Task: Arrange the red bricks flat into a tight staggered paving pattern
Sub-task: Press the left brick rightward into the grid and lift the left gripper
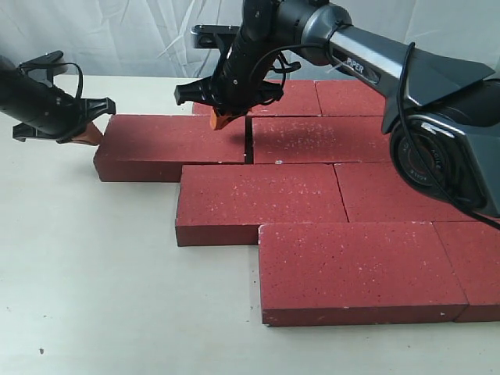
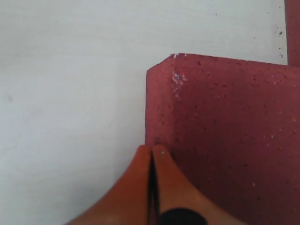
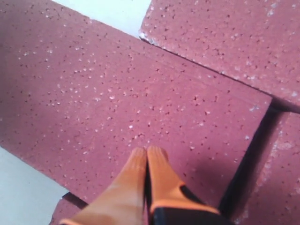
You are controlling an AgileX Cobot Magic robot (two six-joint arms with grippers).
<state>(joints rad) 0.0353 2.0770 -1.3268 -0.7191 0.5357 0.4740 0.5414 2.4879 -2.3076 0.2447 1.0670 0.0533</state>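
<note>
Several dark-red bricks lie flat in staggered rows on the table. The left brick of the second row is parted from its right neighbour by a narrow dark gap. My left gripper is shut with nothing in it, its orange tips against that brick's left end. My right gripper is shut and empty, tips in the air above the same brick's top near its right end.
The back row of bricks lies behind the right arm. Front rows fill the middle and right. Bare cream tabletop spreads at the left and front. A white curtain hangs behind.
</note>
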